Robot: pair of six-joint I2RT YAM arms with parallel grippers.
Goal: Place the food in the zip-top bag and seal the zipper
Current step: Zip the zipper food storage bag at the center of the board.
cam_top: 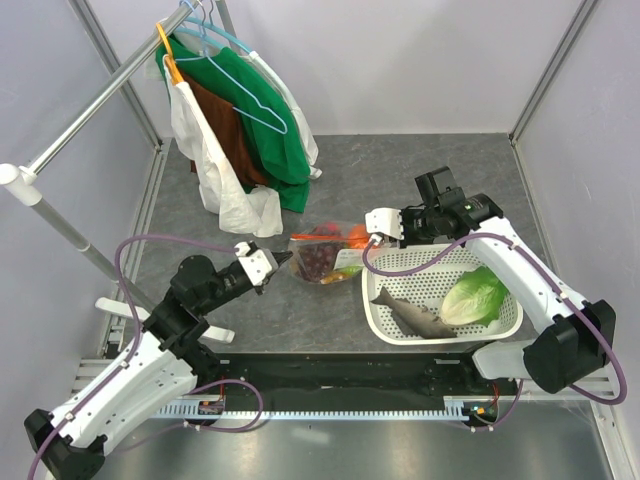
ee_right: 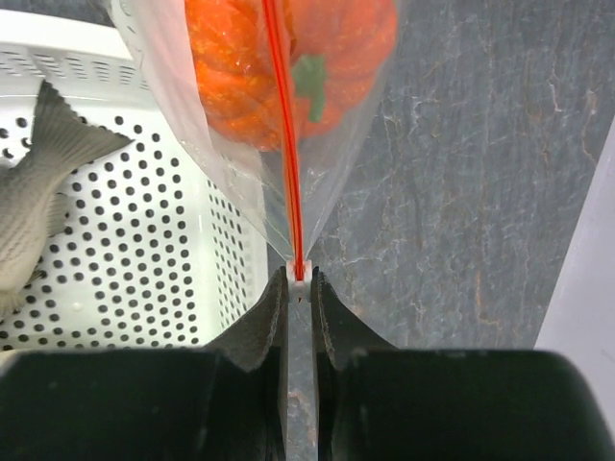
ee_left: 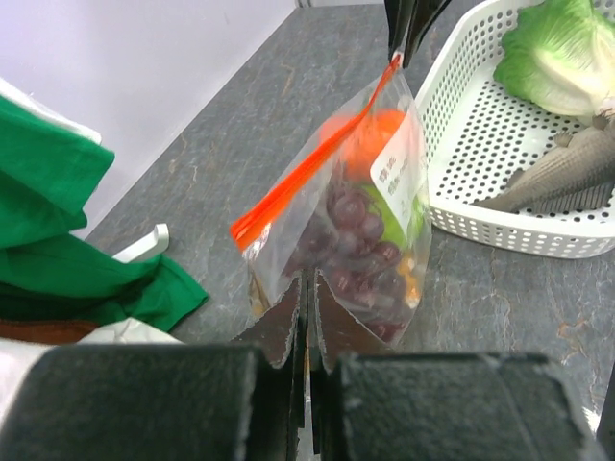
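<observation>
1. We spot 1 white label [ee_left: 396,165] on the zip-top bag [cam_top: 322,258]; its writing is too blurred to read.
2. The left gripper [ee_left: 307,288] is shut and empty just in front of the bag, and the right gripper [ee_right: 299,277] clamps 1 end of the zipper [ee_right: 284,144].
3. The bag hangs between the 2, beside 1 basket [cam_top: 378,318].
4. In the basket: 1 fish [cam_top: 412,314] and 1 lettuce [cam_top: 475,297].

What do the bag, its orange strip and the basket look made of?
Zip-top bag: thin clear plastic film, glossy and creased. Zipper: stiffer opaque orange-red plastic strip, it seems. Basket: rigid white plastic, probably moulded, with evenly perforated walls.
</observation>
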